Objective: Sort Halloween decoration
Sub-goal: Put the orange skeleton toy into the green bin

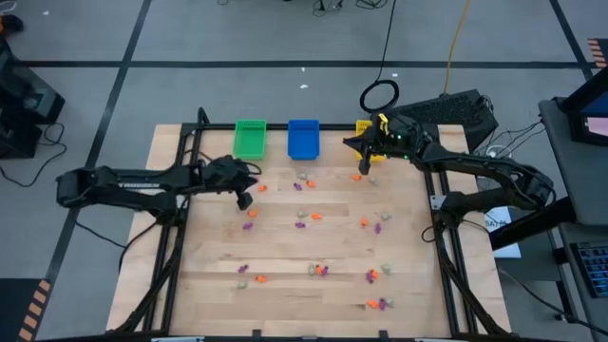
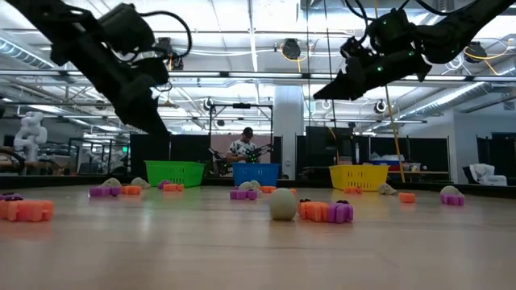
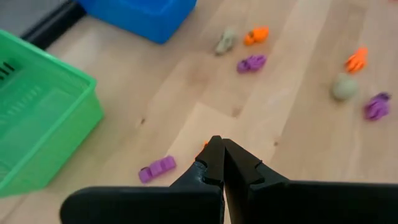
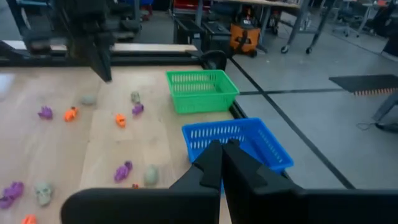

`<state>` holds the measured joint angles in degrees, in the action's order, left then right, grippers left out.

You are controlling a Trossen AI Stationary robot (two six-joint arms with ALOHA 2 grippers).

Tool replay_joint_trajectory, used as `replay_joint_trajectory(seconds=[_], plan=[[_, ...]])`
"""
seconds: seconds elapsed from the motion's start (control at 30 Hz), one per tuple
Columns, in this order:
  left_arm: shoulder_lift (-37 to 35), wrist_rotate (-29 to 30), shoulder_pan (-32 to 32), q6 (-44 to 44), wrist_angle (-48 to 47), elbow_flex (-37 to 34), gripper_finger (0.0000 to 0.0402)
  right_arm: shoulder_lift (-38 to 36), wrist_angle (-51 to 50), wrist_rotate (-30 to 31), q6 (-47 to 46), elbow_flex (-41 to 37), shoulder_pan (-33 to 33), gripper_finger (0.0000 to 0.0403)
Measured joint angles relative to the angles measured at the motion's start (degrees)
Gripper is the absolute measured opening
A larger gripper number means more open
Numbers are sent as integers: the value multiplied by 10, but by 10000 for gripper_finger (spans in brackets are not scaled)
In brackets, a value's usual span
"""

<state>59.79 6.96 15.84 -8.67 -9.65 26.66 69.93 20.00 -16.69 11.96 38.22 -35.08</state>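
Observation:
The Halloween decoration is many tiny orange, purple and pale trinkets strewn over the wooden table [image 1: 209,285], such as a purple one [image 1: 249,226] and an orange one [image 1: 316,217]. My left gripper [image 1: 245,199] hangs shut above the table's left part, near the green bin [image 1: 251,139]. In its wrist view the shut tips [image 3: 221,149] hide most of an orange trinket [image 3: 204,144], and a purple trinket [image 3: 157,168] lies close by. My right gripper [image 1: 363,169] is shut and held high [image 2: 322,93] at the far right, facing the blue bin [image 4: 239,140].
Green, blue [image 1: 303,139] and yellow [image 1: 364,126] bins stand in a row along the table's far edge; my right arm covers part of the yellow one. A black frame runs around the table. A person shows in the room far behind [image 2: 244,147].

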Motion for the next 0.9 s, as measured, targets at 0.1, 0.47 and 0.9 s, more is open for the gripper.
replay_joint_trajectory(seconds=[0.1, 0.47, 0.9], plan=[[38, -1, 4, 5, 0, 16, 10, 1, 9, 0, -19, 0, 6, 0], [139, -1, 5, 16, 1, 67, 123, 5, 19, 1, -7, 0, 15, 0], [204, 21, 7, 46, 1, 72, 151, 10, 19, 1, -16, 0, 15, 0]])
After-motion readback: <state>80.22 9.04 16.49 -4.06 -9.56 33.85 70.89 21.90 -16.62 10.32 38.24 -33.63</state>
